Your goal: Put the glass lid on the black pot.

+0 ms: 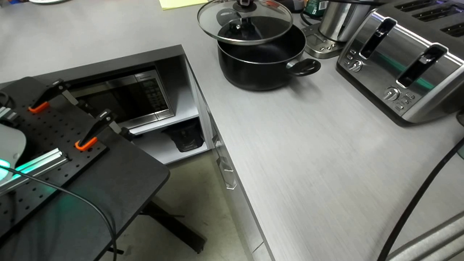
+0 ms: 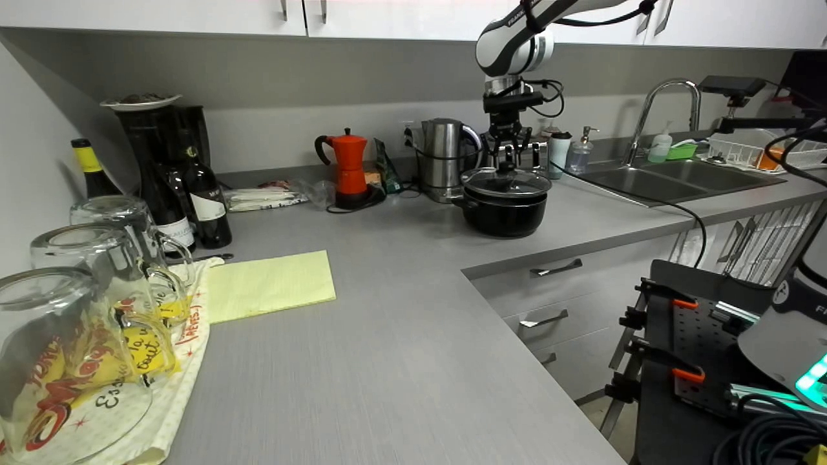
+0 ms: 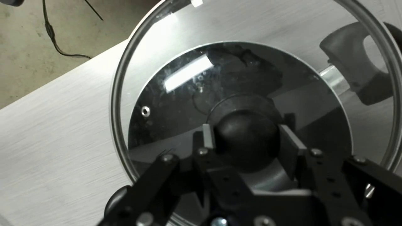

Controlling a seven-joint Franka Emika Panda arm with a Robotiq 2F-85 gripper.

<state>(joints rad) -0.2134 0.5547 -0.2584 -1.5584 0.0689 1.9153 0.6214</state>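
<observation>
The glass lid, round with a metal rim and a dark knob, shows in both exterior views point(image 1: 250, 27) point(image 2: 507, 185) and in the wrist view point(image 3: 179, 125). My gripper point(image 2: 509, 155) points down and is shut on the lid's knob; its pads flank the knob in the wrist view point(image 3: 246, 138). The lid is held roughly level, raised above the black pot point(image 1: 257, 74) point(image 2: 501, 218), with a gap between them. In the wrist view the pot shows through the glass, with one handle end point(image 3: 116, 199) past the rim. The gripper is mostly cut off in an exterior view.
A chrome toaster point(image 1: 395, 69) and a steel kettle point(image 2: 442, 152) stand close to the pot. A red moka pot point(image 2: 349, 165) stands farther along the wall. The counter edge point(image 1: 206, 105) runs near the pot. Glass mugs point(image 2: 84, 310) and a yellow cloth point(image 2: 271, 286) lie farther off.
</observation>
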